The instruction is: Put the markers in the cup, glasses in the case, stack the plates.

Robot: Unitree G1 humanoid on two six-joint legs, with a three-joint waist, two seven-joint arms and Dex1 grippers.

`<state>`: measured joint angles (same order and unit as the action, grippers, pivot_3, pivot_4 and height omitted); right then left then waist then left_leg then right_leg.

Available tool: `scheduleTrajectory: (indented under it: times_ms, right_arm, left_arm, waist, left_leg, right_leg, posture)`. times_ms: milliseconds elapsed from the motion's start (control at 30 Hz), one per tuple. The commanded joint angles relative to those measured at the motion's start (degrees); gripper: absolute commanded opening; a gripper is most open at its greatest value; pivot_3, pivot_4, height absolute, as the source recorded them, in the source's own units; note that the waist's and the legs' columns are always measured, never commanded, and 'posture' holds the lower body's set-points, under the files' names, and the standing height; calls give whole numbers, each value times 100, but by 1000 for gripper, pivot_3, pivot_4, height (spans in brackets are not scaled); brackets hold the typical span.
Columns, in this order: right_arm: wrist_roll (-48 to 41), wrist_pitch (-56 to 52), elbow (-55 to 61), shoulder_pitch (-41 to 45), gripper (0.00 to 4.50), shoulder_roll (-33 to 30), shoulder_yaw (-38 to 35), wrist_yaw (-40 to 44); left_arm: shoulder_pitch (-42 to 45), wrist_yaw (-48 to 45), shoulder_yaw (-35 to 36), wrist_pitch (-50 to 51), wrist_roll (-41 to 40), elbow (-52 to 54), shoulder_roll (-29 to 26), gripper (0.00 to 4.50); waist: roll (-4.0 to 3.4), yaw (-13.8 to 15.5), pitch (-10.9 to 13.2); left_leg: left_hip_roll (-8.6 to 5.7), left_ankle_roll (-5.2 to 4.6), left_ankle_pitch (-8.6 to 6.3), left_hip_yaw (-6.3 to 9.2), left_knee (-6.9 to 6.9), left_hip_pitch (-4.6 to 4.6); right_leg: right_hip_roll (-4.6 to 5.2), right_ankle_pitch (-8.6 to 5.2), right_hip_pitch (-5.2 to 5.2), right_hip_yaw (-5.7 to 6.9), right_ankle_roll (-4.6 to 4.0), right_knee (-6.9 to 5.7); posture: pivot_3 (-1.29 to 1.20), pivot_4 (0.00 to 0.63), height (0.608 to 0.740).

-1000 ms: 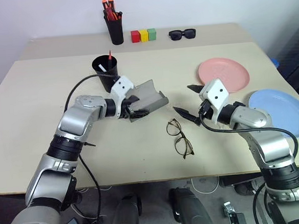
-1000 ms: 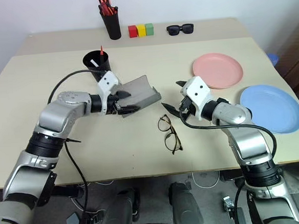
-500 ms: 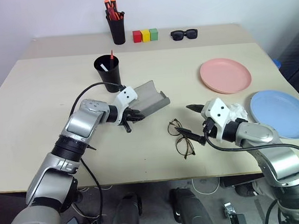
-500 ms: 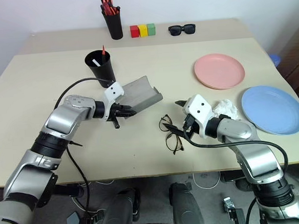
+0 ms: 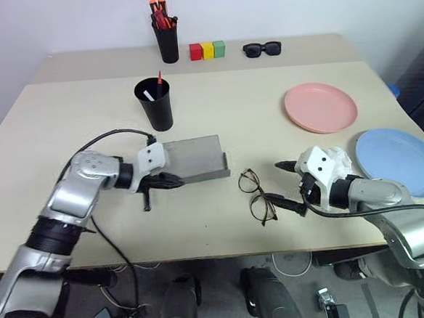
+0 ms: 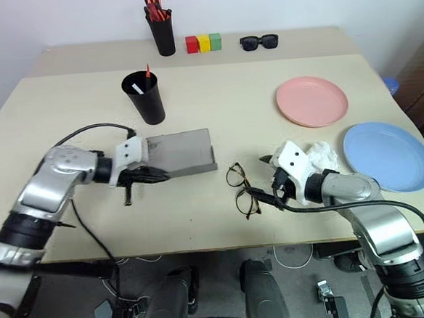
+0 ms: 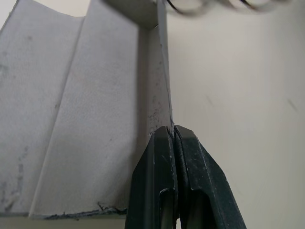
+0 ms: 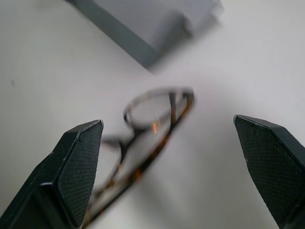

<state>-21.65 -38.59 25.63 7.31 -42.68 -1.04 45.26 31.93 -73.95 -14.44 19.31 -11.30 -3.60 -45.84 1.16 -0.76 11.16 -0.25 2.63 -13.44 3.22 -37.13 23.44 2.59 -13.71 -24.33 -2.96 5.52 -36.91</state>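
Right now I am seeing the case (image 5: 190, 159) lying flat and open on the table (image 5: 63, 118), near the middle and a little left, with the left gripper (image 5: 171, 180) at its near-left edge. My left wrist view is showing both black fingers (image 7: 157, 191) pressed together with the thin grey wall of the case pinched between them, so that gripper is clamping the case.

The glasses (image 5: 257, 194) are lying on the table just right of the case, apart from it, lenses toward the case in the right wrist view. My right gripper (image 5: 287, 186) is sitting just right of the glasses with its 2 fingers (image 8: 78, 167) spread wide, 1 on either side of the frame and holding nothing; whether a tip is touching the frame I cannot tell.

The cup (image 5: 154, 103) is standing upright on the far side of the case, with the markers (image 5: 155, 86) sticking out of it: I am seeing 1 red tip and 1 white body.

The pink plate (image 5: 320, 107) is resting on the right part of the table, and the blue plate (image 5: 398, 160) is lying nearer and further right, apart from it, not stacked.

Along the far edge, a pen holder (image 5: 165, 38) with orange-capped pens, 3 coloured blocks (image 5: 207, 50) and black sunglasses (image 5: 262, 49) are standing in a row
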Motion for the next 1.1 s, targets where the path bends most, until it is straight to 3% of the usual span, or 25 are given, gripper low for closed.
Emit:
scheduleTrajectory:
  times_ms: [33, 133, 167, 267, 400, 600, 767, 1000, 1100]
  right_arm:
    - [-376, -453, 239, 126, 4500, -67, -171, 44]
    - [-732, -930, 284, 188, 4500, -10, -219, 16]
    - [-843, -1056, 310, 202, 4500, 13, -237, -6]
    - [-1148, -1452, 322, 302, 4500, 157, -333, -220]
    - [-1491, -1900, 304, 445, 4500, 335, -475, -467]
    - [-2014, -2680, 246, 670, 4500, 746, -621, -945]
    - [-2272, -3215, 231, 776, 4500, 1036, -635, -1360]
    - [-2318, -3495, 76, 907, 4500, 1212, -614, -1723]
    - [-2315, -3568, -58, 1006, 3120, 1237, -624, -1805]
  left_arm:
    - [-11, -321, 119, 75, -261, 425, -88, 48]
    - [8, -360, 72, 247, -286, 548, -50, 48]
    - [31, -386, 53, 330, -306, 570, -28, 291]
    - [80, -274, 52, 368, -213, 580, 54, 1304]
    - [77, -57, 118, 179, -58, 540, 118, 3315]
    - [-135, 352, 871, 746, -811, 956, 290, 3315]
    - [-1132, 726, 1712, 1110, -1493, 1826, 245, 3315]
    - [-2335, 916, 2084, 1218, -1785, 2665, -7, 3315]
    - [-2586, 935, 2092, 1153, -1776, 2747, -127, 3362]
  waist:
    - [0, 8, 0]
    - [0, -5, 0]
    - [0, -7, 0]
    - [0, -12, 0]
    - [0, -16, 0]
    - [0, -24, 0]
    - [-1, -50, 0]
    - [-1, -10, -1]
    - [-1, -24, 0]
  left_leg:
    - [0, 0, 0, 0, -1, 1]
    - [1, 0, 0, 0, -2, 3]
    - [2, -1, 0, -1, -1, 3]
    - [2, -1, -1, 0, -1, 3]
    - [2, -1, -1, 0, -1, 3]
    - [3, -1, -1, 1, -1, 3]
    - [11, -5, -3, 0, 4, -1]
    - [10, -4, -2, -1, 0, -1]
    - [11, -4, -3, -6, 2, -1]
  right_leg:
    - [0, -1, 0, 0, -1, 2]
    - [-1, -3, 1, 0, 1, 6]
    - [-1, -3, 1, 0, 1, 6]
    - [-4, -3, 1, 1, 2, 5]
    - [-4, -2, 1, 1, 3, 5]
    - [-3, -1, 1, 1, 6, 4]
    - [-4, 0, 0, 0, 9, 3]
    - [-2, -4, 1, 0, 1, 5]
    - [-2, -9, 1, -1, -9, 11]
  posture:
    - [0, 150, 740]
    - [0, 150, 740]
    - [0, 150, 740]
    - [0, 150, 740]
    - [0, 150, 740]
    - [0, 150, 740]
    - [0, 150, 740]
    - [0, 150, 740]
    - [0, 150, 740]
